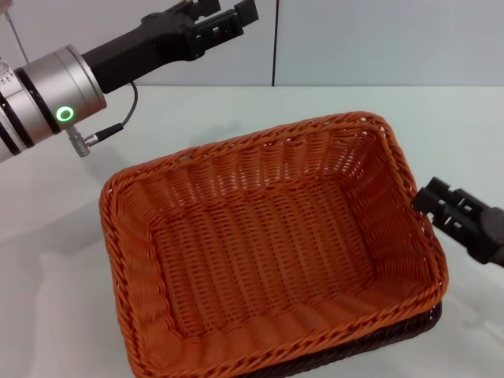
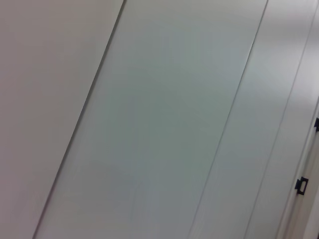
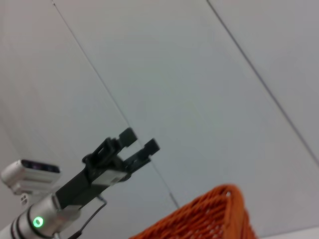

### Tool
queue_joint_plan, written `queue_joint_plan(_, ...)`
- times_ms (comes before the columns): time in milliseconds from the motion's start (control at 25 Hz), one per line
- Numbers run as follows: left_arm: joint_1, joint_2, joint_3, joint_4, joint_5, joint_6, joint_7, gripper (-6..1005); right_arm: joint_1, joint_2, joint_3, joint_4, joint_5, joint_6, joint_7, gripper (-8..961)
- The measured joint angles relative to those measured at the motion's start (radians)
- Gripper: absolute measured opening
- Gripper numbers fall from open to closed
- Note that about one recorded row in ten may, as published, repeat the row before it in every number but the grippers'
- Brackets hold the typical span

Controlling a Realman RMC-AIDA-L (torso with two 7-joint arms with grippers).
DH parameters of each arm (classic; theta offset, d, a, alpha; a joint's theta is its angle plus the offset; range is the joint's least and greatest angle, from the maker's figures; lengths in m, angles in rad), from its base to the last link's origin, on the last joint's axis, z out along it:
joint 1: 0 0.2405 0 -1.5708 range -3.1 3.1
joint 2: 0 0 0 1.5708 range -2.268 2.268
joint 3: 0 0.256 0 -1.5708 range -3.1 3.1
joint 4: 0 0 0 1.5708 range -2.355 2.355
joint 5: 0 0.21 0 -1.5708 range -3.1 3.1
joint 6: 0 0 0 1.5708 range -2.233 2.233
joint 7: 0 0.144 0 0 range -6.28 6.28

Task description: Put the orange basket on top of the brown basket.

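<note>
Setting: White tabletop (image 1: 63, 260) is running back to a pale panelled wall (image 1: 378, 39) marked by 1 dark vertical seam.
Orange basket: the orange basket (image 1: 260, 236) is sitting mouth-up, nested on the brown basket, and is filling most of the head view; nothing is lying inside it.
Brown basket: the brown basket (image 1: 409, 327) is showing only as a dark sliver under the orange rim at the near right corner, so the 2 are looking stacked.
Left arm: the left gripper (image 1: 224, 17) is hanging raised over the far side of the table, well apart from both baskets; its fingers are standing parted and holding nothing, which the right wrist view (image 3: 137, 147) is also showing.
Right arm: the right gripper (image 1: 445, 206) is hovering just beside the orange basket's right rim; I cannot tell whether it is touching the weave, but its fingers are parted.
Progress: by my judgement, placement is looking done and only the pulling away is remaining.
Risk: a finger catching the braided rim or openwork side while the right arm is backing off could be dragging or tipping the orange basket, skewing the stack or sliding both across the smooth top.
</note>
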Motion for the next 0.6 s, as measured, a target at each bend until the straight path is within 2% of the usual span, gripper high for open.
queue_joint_plan(200, 0.015, -0.003, -0.011, 0.017, -0.048, 0.000, 0.036, 864, -0.007, -0.001, 0.061, -0.065, 0.005, -0.021, 0.000, 574)
queue_joint_plan(240, 0.028, -0.004, -0.011, 0.033, -0.093, -0.007, 0.069, 864, -0.013, -0.002, 0.125, -0.103, 0.006, -0.035, 0.000, 574)
queue_joint_plan(280, 0.028, -0.004, -0.011, 0.033, -0.093, -0.007, 0.069, 864, -0.013, -0.002, 0.125, -0.103, 0.006, -0.035, 0.000, 574)
queue_joint_plan(320, 0.038, -0.004, -0.012, 0.042, -0.122, -0.009, 0.089, 864, -0.015, -0.007, 0.190, -0.132, 0.008, -0.040, 0.004, 574)
queue_joint_plan(360, 0.038, -0.004, -0.012, 0.042, -0.122, -0.009, 0.089, 864, -0.015, -0.007, 0.190, -0.132, 0.008, -0.040, 0.004, 574)
queue_joint_plan(400, 0.045, -0.004, -0.012, 0.046, -0.140, -0.010, 0.100, 864, -0.015, -0.015, 0.221, -0.141, 0.008, -0.040, 0.005, 574)
queue_joint_plan(440, 0.056, -0.004, -0.012, 0.057, -0.185, -0.021, 0.123, 864, -0.016, -0.033, 0.280, -0.143, 0.008, -0.040, 0.005, 574)
queue_joint_plan(480, 0.056, -0.004, -0.012, 0.057, -0.185, -0.021, 0.123, 864, -0.016, -0.033, 0.280, -0.143, 0.008, -0.040, 0.005, 574)
queue_joint_plan(520, 0.066, -0.004, -0.013, 0.066, -0.228, -0.034, 0.146, 864, -0.016, -0.051, 0.329, -0.144, 0.008, -0.035, 0.005, 574)
queue_joint_plan(600, 0.074, -0.004, -0.014, 0.071, -0.254, -0.041, 0.159, 864, -0.015, -0.056, 0.351, -0.147, 0.009, -0.032, 0.005, 574)
